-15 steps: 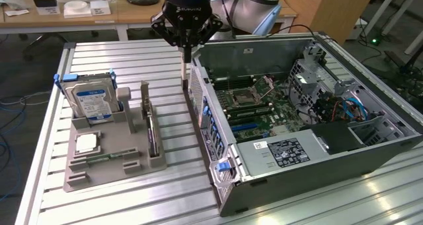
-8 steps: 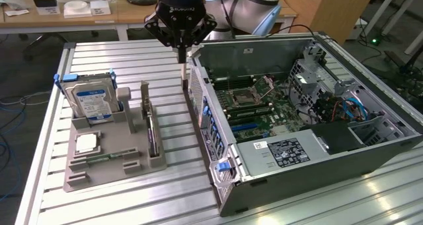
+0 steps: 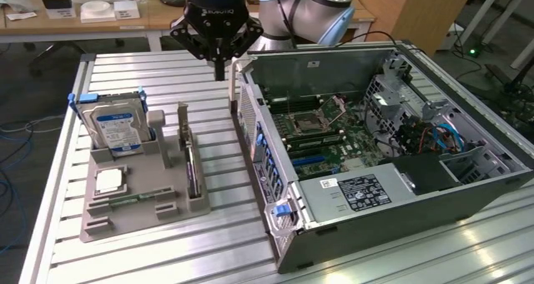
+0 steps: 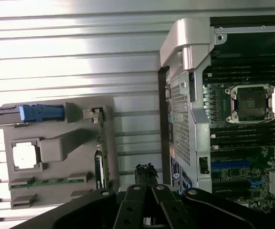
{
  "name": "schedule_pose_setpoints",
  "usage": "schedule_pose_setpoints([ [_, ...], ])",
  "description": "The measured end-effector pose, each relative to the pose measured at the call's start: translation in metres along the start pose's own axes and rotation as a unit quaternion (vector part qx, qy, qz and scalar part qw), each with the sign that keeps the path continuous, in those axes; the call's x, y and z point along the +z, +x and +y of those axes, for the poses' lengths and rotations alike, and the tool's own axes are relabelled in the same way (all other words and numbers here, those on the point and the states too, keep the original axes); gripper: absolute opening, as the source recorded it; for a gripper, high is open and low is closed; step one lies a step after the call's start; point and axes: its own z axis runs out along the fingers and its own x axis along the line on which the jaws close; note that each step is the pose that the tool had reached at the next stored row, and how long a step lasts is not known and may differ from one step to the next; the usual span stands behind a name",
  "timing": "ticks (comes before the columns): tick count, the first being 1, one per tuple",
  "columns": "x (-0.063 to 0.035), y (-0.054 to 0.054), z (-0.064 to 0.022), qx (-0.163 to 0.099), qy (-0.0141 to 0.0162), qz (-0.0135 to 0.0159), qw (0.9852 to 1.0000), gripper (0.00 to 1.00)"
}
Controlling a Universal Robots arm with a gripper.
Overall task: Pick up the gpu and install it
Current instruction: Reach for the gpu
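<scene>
The claw (image 3: 219,70) is pinched shut on nothing above the tabletop (image 3: 142,71), and the gpu (image 3: 192,165) stands on its edge in the gray holder (image 3: 137,174), apart from it.
</scene>
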Motion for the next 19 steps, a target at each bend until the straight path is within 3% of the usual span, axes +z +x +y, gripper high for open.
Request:
schedule_pose_setpoints([
  [19, -0.0015, 0.044, -0.0098, -0.012, -0.0003, 0.0006, 0.9999, 0.11],
])
